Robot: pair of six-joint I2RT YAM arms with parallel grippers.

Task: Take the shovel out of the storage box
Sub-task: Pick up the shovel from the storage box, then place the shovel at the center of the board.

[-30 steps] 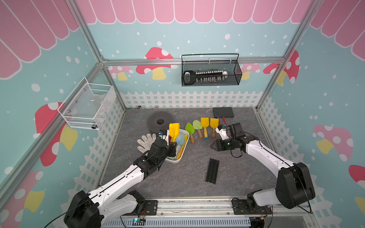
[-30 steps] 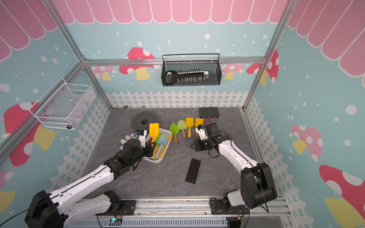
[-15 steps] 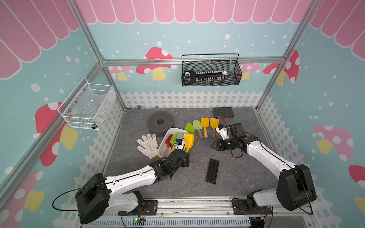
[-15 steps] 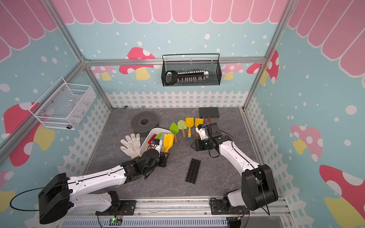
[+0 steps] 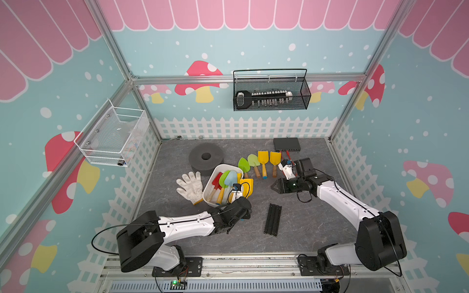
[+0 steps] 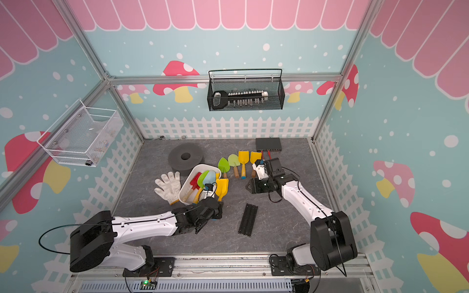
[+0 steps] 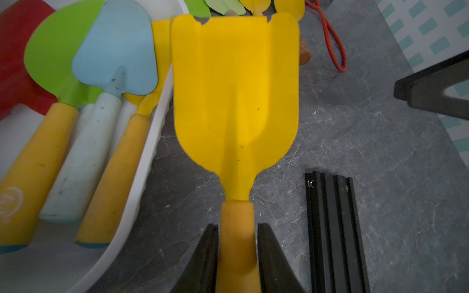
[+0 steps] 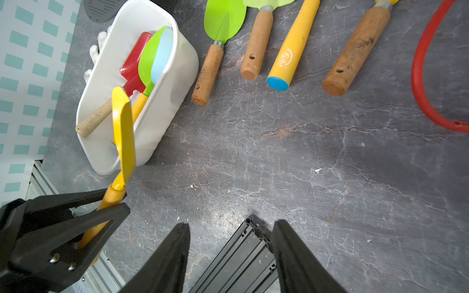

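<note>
Where its yellow handle is pinched tight by the left gripper (image 7: 237,228), the yellow toy shovel with the flat square blade (image 7: 236,101) is held outside the shallow white plastic storage box (image 7: 134,197), just beside its long wall. In the left wrist view, the blade's broad face and two small notches at its tip are shown. In the right wrist view, the blade is seen edge-on and tilted up. The right gripper (image 8: 229,228) is held wide, with nothing in it. A red shovel (image 8: 132,66), a green shovel (image 8: 147,63) and a pale blue shovel (image 8: 162,55) are seen lying in the box.

Yellow shovel (image 7: 236,101), white storage box (image 8: 172,101)
</note>
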